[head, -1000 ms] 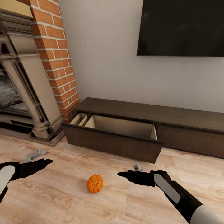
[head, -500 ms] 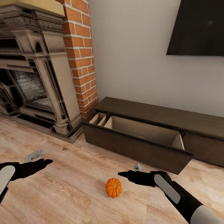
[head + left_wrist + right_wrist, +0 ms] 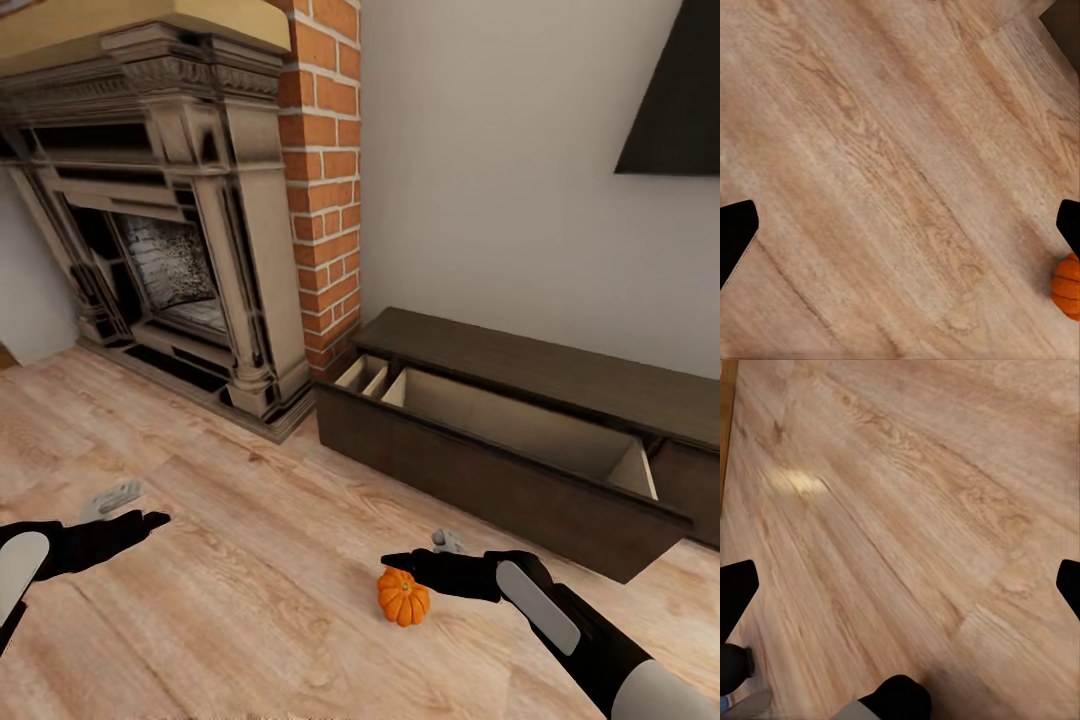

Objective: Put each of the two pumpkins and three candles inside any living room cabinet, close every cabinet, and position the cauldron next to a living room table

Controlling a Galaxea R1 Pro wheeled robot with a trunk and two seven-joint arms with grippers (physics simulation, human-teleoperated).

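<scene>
Both grippers, left and right, are being held with jaws open and empty; the pumpkin, judged light and rigid, is best being gripped across its ribbed sides.

You see floor of pale matt grained wood; cabinet dark brown wood, beige smooth interior; red rough brick column; pumpkin ribbed, slightly glossy orange.
</scene>
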